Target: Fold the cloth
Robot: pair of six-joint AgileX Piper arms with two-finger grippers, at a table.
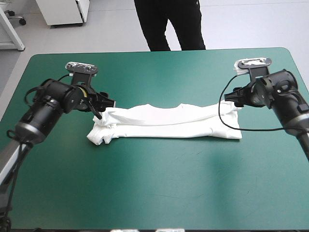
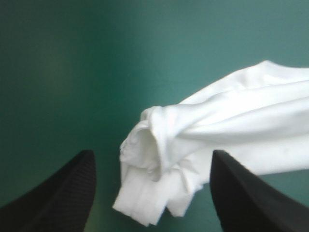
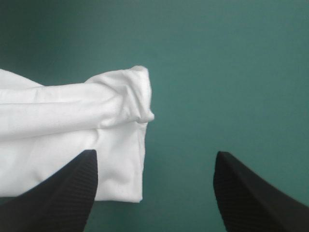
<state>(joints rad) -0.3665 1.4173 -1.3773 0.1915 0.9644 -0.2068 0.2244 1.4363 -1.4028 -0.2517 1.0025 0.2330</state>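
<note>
- High view: the T-shirt [image 1: 164, 123] lies across the middle of the teal-green cover [image 1: 154, 193]. It is a long, narrow white band running left to right, with its layers doubled over lengthwise.
- Its right end looks fairly square and flat. Its left end is bunched, with a rumpled lump of cloth poking toward the table's near edge.
- As far as these views show, the lengthwise folds are done. Probably left is the crosswise folding, bringing the two ends together to make a compact bundle.
- The left gripper [image 1: 99, 111] sits at the band's left end. In the left wrist view its black fingers stand wide apart and hold nothing, and the bunched end rests on the cover between and ahead of them.
- The right gripper [image 1: 235, 99] sits at the band's right end. In the right wrist view its fingers are also spread wide and empty. The band's squared corner lies ahead of one finger and reaches only partway into the gap.
- Neither end is gripped, so the crosswise fold has not begun. The untidy left end may need care when it is picked up.
</note>
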